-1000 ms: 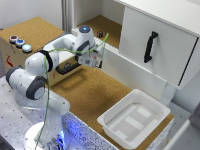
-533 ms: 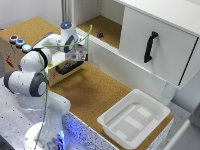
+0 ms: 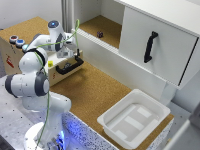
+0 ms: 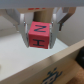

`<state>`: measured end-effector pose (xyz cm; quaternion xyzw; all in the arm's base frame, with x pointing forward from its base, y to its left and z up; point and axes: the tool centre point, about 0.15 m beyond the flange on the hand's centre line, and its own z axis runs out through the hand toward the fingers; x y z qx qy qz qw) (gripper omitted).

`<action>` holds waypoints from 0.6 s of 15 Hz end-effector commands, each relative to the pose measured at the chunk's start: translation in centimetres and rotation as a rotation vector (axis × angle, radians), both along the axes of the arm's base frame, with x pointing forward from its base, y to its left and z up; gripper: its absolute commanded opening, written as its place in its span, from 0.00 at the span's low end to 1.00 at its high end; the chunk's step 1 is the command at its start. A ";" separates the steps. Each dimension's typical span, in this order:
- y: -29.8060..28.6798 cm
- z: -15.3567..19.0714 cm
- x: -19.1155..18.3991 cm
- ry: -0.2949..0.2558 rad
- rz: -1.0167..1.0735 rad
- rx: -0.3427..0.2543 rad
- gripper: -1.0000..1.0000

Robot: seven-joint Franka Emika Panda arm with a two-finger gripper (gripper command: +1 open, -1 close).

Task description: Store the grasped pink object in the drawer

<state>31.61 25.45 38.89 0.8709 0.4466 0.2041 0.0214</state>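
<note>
Swinging toward the exterior view's left since the earlier frames, the gripper [image 3: 69,48] now hangs just above the drawer [image 3: 64,66], whose black bar handle [image 3: 70,65] faces the open cork floor; the white tub [image 3: 134,119] sits well apart. From the wrist, fingers [image 4: 22,29] clamp the pink object [image 4: 39,36], a cube with dark lettering turned sideways, over a light-wood edge [image 4: 50,62].

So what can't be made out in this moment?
- Exterior view: the pink object and the fingertips are hidden from view.
- Exterior view: the drawer is partly covered by the arm; how far open is unclear.
- Wrist view: the pink object shows, blurred; the drawer's inside is only partly seen.
</note>
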 end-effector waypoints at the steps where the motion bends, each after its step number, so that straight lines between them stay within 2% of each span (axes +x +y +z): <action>1: 2.0 -4.0 0.2 0.067 0.122 -0.064 0.00; 5: 3.1 -4.1 1.3 0.089 0.093 -0.056 0.00; 6: 3.3 -3.7 1.7 0.089 0.079 -0.044 1.00; 9: 3.2 -1.2 2.1 0.089 0.061 0.001 1.00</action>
